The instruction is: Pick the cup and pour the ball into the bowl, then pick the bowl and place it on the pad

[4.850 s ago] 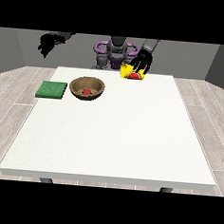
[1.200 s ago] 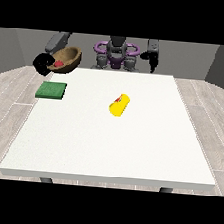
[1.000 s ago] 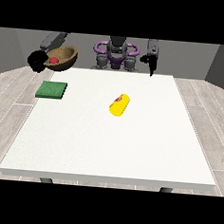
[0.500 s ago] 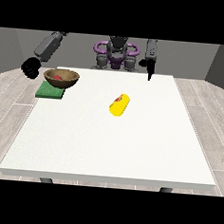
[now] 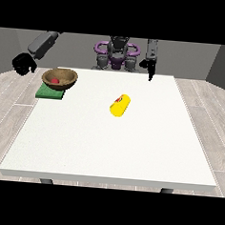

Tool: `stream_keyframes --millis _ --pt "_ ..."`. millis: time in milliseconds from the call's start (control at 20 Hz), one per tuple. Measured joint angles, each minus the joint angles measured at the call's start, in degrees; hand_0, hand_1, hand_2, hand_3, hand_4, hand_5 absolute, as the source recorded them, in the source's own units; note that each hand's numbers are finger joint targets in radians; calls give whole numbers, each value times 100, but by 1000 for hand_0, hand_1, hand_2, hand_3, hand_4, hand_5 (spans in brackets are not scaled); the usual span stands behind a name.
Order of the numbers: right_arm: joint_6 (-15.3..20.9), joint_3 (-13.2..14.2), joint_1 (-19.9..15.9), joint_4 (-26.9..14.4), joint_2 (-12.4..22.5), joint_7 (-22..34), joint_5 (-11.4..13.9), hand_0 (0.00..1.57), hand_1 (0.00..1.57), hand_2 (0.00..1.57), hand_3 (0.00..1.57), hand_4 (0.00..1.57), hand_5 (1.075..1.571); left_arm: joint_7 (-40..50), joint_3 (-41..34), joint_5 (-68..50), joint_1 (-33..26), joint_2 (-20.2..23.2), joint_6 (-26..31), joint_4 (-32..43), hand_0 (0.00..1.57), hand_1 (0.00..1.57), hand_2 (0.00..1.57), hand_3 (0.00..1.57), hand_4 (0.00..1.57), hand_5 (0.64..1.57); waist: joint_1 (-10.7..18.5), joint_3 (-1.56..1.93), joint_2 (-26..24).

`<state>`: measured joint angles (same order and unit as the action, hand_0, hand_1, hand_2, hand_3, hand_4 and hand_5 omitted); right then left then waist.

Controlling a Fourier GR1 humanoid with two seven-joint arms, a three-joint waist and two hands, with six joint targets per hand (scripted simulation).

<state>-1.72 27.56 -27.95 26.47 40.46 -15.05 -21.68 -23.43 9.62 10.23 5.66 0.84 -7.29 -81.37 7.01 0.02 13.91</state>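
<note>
A large white table (image 5: pixel 112 143) filled most of the view, its top plain and evenly lit, with a thin pale edge along the near side. Two dark legs (image 5: pixel 46 181) showed just under that edge. The floor (image 5: pixel 213 136) around it was of light wood-look planks in greyish beige. Behind stood plain grey walls (image 5: pixel 190 58), darker at the far right where another wall met them

No legible text or labels anywhere.
</note>
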Motion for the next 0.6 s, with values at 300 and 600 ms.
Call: stream_keyframes --millis 300,600 --pt "47 -298 -339 249 -207 209 139 599 599 597 623 719 1366 -374 653 -205 -61 -63 -654 713 0 0 0 0 1211 1336 -186 -2 -174" --pt "-410 -409 -472 369 -72 631 87 0 0 582 754 713 1075 -649 1381 -543 -243 -78 -1361 1108 0 0 0 0 1216 1340 -364 -3 -436"
